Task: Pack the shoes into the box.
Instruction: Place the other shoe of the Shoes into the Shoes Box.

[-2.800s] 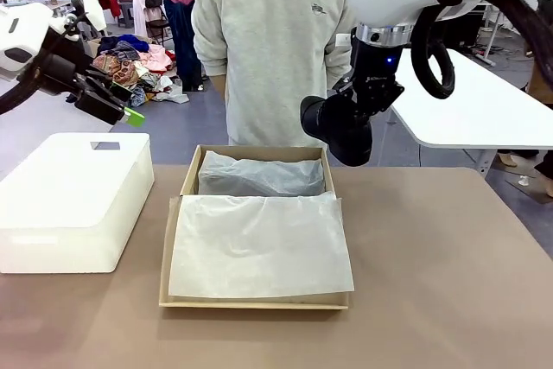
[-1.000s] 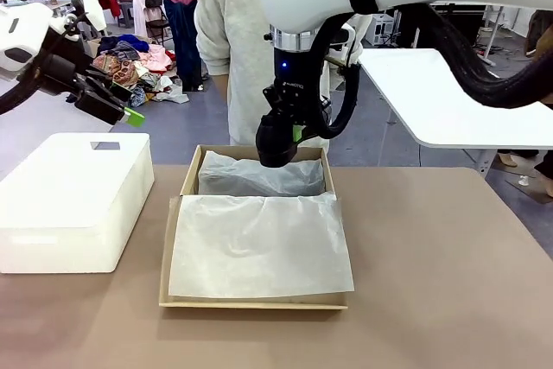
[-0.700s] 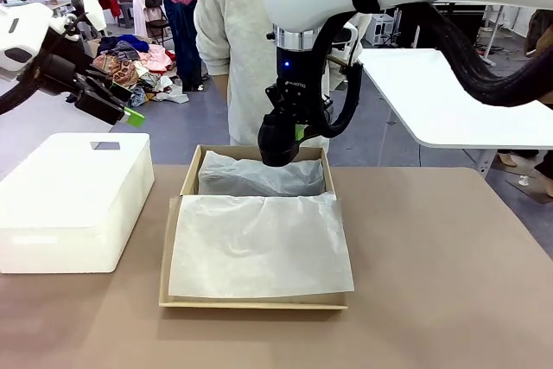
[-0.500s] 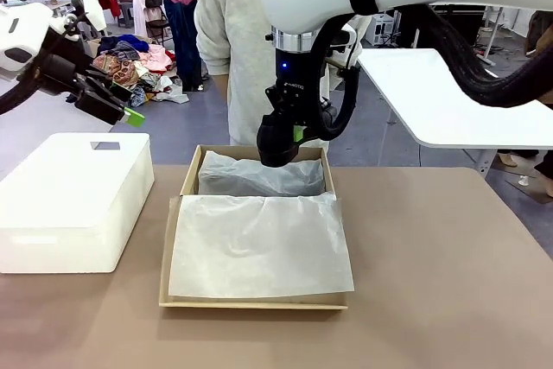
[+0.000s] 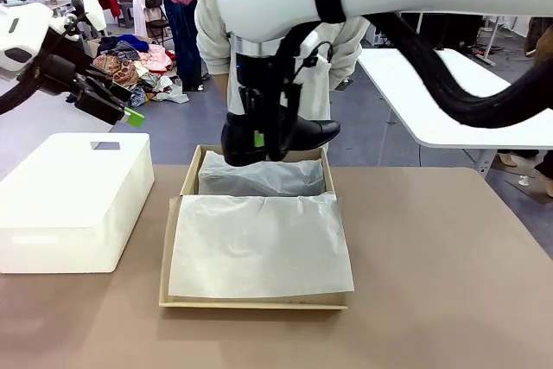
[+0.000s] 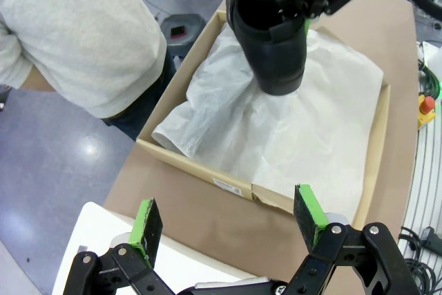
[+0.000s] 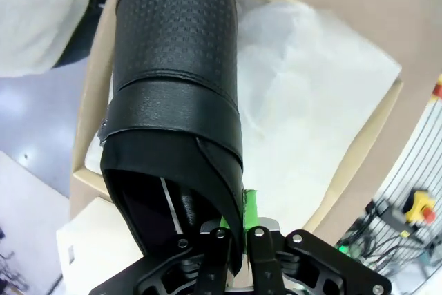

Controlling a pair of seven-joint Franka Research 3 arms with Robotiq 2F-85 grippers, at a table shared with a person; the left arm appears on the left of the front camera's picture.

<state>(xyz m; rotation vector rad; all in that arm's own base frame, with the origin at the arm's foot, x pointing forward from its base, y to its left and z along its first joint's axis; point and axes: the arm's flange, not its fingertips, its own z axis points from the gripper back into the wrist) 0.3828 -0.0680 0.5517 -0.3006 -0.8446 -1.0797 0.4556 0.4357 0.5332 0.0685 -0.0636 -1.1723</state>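
Observation:
My right gripper (image 5: 257, 139) is shut on one black glossy shoe (image 5: 298, 134), pinching the edge of its opening near the heel. The shoe hangs level, toe pointing to picture right, just above the far end of the tan cardboard box (image 5: 172, 239). In the right wrist view the shoe (image 7: 178, 67) runs away from the gripper (image 7: 239, 231) over the box's tissue. White tissue paper (image 5: 259, 248) covers the box's inside, with a wrapped bulge (image 5: 259, 177) at the far end. My left gripper (image 5: 128, 113) hangs open, high at the left. In its wrist view the left gripper (image 6: 226, 215) looks down on the shoe (image 6: 273, 50) and box (image 6: 228, 184).
A white rounded plastic box (image 5: 69, 196) stands on the table left of the cardboard box. A person in a light sweatshirt (image 5: 216, 41) stands right behind the box's far edge. A white table (image 5: 458, 101) is off to the right. The brown tabletop (image 5: 449, 283) lies bare to the right.
The right arm has swung leftward and turned, so the shoe now hangs side-on over the box's far end. The left arm has not moved.

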